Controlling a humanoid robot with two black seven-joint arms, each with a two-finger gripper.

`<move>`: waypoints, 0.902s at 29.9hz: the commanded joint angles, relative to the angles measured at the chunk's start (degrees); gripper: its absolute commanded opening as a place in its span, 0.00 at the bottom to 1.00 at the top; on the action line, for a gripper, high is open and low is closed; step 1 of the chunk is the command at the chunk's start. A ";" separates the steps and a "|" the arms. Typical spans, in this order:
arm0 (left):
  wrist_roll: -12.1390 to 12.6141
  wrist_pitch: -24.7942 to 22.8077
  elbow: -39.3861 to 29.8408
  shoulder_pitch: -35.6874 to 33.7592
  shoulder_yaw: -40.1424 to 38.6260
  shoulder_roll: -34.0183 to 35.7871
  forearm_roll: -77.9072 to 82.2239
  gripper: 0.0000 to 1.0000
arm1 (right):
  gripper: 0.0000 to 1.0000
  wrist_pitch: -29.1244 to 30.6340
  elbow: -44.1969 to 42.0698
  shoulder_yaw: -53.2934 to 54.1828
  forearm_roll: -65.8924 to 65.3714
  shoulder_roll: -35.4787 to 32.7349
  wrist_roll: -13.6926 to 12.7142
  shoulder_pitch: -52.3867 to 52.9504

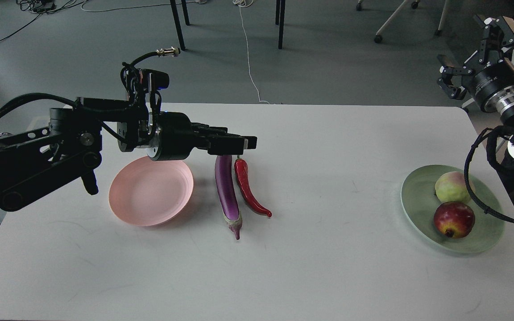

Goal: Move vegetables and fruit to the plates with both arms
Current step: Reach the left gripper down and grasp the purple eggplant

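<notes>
Lying side by side mid-table: purple eggplant and red chili pepper, just right of the bare pink plate. Left gripper hovers over their far ends; jaw state indiscernible. Green plate, far right, carries pale green fruit and dark red fruit. Right gripper raised off-table, fingers spread, holding nothing.

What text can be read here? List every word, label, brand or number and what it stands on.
No text can be read anywhere in this view.
Right arm's wrist housing: faint pale markings, too small and blurred to read.
Left tool, pink plate, green plate, eggplant, chili pepper, both fruits and table: no lettering visible.
</notes>
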 commanded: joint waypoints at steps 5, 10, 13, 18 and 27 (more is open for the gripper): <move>-0.09 0.00 0.70 0.58 4.45 -6.83 13.54 0.97 | 0.98 6.43 -1.31 10.15 6.36 -0.08 0.11 -8.67; -0.01 0.00 2.90 0.06 7.61 -6.93 14.60 0.97 | 0.98 6.43 -0.79 11.93 8.74 0.01 0.55 -12.98; -0.01 0.00 5.96 -0.21 8.58 -7.54 14.60 0.97 | 0.98 6.43 -0.79 11.93 8.74 -0.08 1.25 -13.95; -0.09 0.00 12.30 -0.12 9.20 -10.62 14.60 0.97 | 0.98 6.43 -0.79 12.01 8.74 -0.25 1.25 -14.66; -0.18 0.00 20.73 -0.21 10.60 -13.34 16.01 0.83 | 0.98 6.43 -0.61 12.19 8.74 -0.52 1.25 -14.66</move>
